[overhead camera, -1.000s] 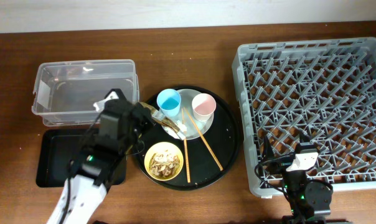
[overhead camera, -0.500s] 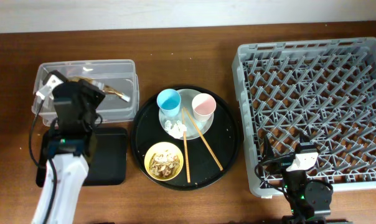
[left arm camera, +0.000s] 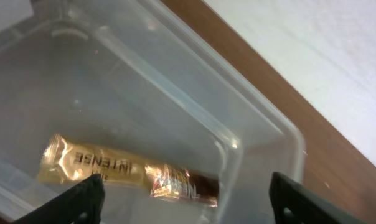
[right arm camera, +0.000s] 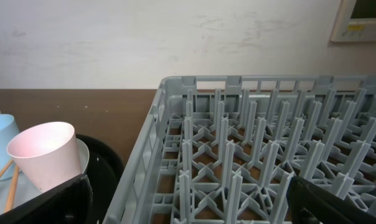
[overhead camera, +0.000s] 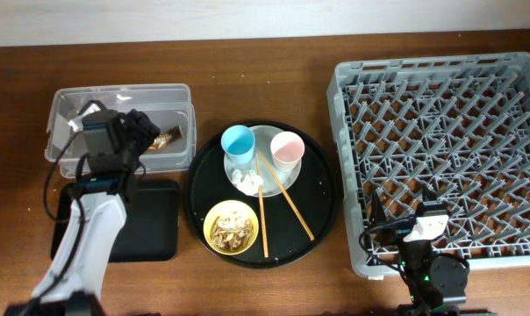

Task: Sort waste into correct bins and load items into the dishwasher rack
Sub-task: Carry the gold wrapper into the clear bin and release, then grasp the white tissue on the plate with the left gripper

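While hovering above the clear plastic tub, held the left gripper spread wide, gripping nothing. Found the brown-gold wrapper lying flat on the tub floor, toward its right end. Held the right gripper spread too, empty, by the dishwasher rack's near-left corner.

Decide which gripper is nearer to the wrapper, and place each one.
Left. The left gripper hangs open over the tub, just above the wrapper lying inside. The right gripper is far off on the other side, at the front edge of the rack.
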{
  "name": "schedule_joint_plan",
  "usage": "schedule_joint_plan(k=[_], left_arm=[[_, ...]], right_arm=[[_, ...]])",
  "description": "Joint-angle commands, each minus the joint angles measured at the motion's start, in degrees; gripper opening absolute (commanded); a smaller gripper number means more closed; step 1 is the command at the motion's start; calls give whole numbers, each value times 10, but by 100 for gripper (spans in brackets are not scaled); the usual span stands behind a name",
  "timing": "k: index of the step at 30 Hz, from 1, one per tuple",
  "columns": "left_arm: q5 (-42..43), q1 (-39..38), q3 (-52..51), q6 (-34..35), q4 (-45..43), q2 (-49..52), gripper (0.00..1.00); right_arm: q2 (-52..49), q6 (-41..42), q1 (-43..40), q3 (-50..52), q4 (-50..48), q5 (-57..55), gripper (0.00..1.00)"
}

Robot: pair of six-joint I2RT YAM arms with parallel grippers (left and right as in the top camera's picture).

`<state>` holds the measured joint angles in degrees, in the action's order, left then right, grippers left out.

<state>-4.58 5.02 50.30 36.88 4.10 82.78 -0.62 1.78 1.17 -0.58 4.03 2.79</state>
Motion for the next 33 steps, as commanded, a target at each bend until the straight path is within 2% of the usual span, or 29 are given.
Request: schedule_joint_plan(k=[1, 3, 6, 9, 13, 22, 28, 29, 32, 33], left_arm=[[136, 3, 40, -104, 92, -108, 75], [223, -10, 40, -113, 162, -159, 59], [243, -90, 40, -125, 275, -186, 58], [196, -193, 40, -134, 328, -160, 57], [104, -303, 40, -134, 315, -92, 57], [60, -326, 40, -134, 224, 57, 56], [61, -326, 40, -134, 203, 105, 52], [61, -326, 40, -134, 203, 108, 49], [61, -326, 40, -134, 197, 110, 32], [61, -326, 40, -134, 197, 110, 31]], right_arm=[[3, 6, 3, 3, 3, -5, 98], [3, 6, 3, 3, 3, -5, 98], [3, 6, 3, 3, 3, -5, 98], [3, 6, 3, 3, 3, -5, 98], [3, 6, 3, 3, 3, -5, 98], [3, 6, 3, 3, 3, -5, 98], [3, 6, 3, 3, 3, -5, 98], [3, 6, 3, 3, 3, -5, 98], [3, 6, 3, 3, 3, -5, 98], [3, 6, 3, 3, 3, -5, 98]])
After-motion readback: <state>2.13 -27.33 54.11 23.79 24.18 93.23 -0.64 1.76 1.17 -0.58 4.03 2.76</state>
